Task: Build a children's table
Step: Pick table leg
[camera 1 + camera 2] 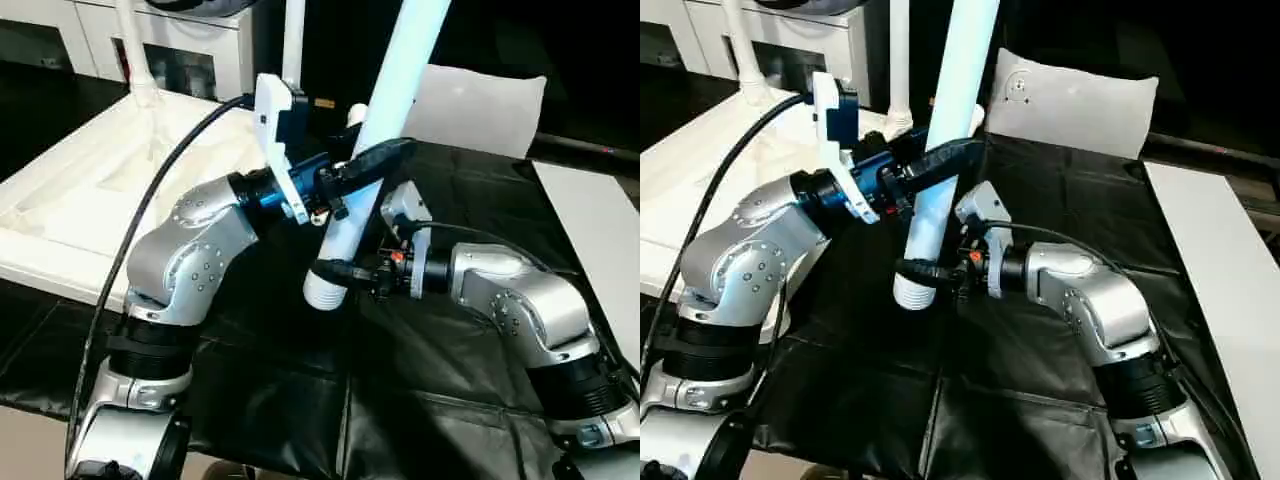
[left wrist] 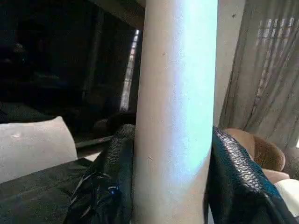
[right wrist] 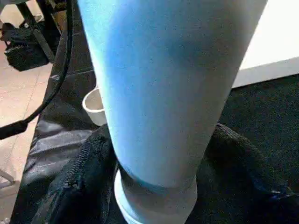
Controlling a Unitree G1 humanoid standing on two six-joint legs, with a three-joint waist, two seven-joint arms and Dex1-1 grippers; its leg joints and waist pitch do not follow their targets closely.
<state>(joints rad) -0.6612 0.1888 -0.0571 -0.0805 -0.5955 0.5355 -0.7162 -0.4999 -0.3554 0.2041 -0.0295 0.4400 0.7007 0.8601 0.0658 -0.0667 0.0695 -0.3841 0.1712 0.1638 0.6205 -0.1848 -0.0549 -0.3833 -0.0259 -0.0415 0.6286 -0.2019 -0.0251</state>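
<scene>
Tilted white leg pinched mid-shaft by left gripper, fingers pressed to both sides. Lower down, near the ridged end, clasped by right gripper above black cloth.

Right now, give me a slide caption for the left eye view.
Both pincers, left pincer above right pincer, grip one tilted white table leg over the black cloth.

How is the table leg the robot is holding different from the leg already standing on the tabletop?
The held leg leans, lifted above the black cloth; the standing leg is upright on the tabletop. The held leg has the left tool and right tool around it; nothing touches the standing leg. Both are white, round and long.
</scene>
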